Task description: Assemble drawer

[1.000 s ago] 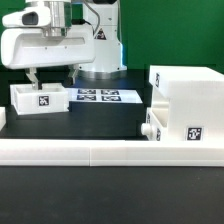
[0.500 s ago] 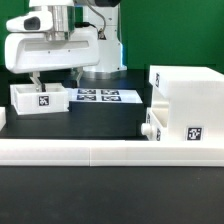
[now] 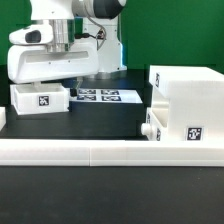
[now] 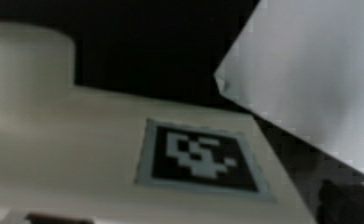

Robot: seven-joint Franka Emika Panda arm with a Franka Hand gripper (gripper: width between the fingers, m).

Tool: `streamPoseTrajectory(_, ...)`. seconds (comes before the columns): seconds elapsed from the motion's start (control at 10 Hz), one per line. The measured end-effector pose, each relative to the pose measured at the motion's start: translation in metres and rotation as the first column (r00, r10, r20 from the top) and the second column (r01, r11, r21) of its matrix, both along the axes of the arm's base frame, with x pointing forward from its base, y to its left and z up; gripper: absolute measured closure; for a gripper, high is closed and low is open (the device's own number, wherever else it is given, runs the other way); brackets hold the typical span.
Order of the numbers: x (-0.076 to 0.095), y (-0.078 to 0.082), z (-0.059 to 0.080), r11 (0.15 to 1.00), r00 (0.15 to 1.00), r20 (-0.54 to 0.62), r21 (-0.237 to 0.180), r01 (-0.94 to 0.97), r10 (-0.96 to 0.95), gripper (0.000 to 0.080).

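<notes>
A shallow white tray [image 3: 40, 99] with a black-and-white tag lies on the black table at the exterior view's left. My gripper [image 3: 38, 86] hangs low right over it, and the white hand is just above the tray's top edge, with one finger showing just right of the tray. The wrist view shows the tray's tagged face [image 4: 204, 156] very close, with a rounded white knob [image 4: 28, 60] beside it. The tall white box [image 3: 186, 104] stands at the exterior view's right, with a second knobbed tray [image 3: 152, 127] at its base. I cannot see whether the jaws are open or shut.
The marker board [image 3: 98, 96] lies flat between the tray and the box. A long low white border rail [image 3: 110, 152] runs across the front. The arm's base [image 3: 100, 60] stands behind the marker board. A blurred white slab [image 4: 321, 75] fills one corner of the wrist view.
The hand has come down and shifted slightly to the exterior view's right, now just above the tray's top edge. The finger seen above the tray earlier is hidden. The tray and box have not moved.
</notes>
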State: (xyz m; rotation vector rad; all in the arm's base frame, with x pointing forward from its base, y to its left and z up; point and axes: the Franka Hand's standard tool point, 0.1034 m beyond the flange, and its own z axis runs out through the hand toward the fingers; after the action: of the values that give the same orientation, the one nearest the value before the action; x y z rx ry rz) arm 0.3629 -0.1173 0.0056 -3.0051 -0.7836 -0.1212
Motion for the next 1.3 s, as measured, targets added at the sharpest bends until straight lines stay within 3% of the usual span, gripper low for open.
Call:
streamPoseTrajectory(0.1,-0.001,0.000,-0.001,1.000,1.000,-0.002,0.001,0.000,0.000,0.0275)
streamPoseTrajectory(0.3,-0.001,0.001,-0.001,1.000,1.000,-0.002,0.001,0.000,0.000,0.0549)
streamPoseTrajectory(0.4,-0.001,0.001,-0.001,1.000,1.000,-0.002,0.002,-0.001,0.001,0.0549)
streamPoseTrajectory(0.5,0.000,0.002,-0.001,1.000,1.000,-0.002,0.002,-0.004,0.004,0.0724)
streamPoseTrajectory(0.6,0.000,0.003,-0.001,1.000,1.000,-0.002,0.002,-0.005,0.005,0.0758)
streamPoseTrajectory(1.0,0.007,0.014,0.003,1.000,1.000,0.008,-0.001,-0.028,0.028,0.0758)
streamPoseTrajectory(1.1,0.016,0.029,0.008,0.999,0.998,0.020,-0.005,-0.054,0.054,0.0758)
streamPoseTrajectory(1.2,0.031,0.055,0.015,0.991,0.991,0.030,-0.012,-0.132,0.133,0.0758)
streamPoseTrajectory(1.3,0.044,0.069,0.019,0.982,0.982,-0.002,0.000,-0.188,0.188,0.0757)
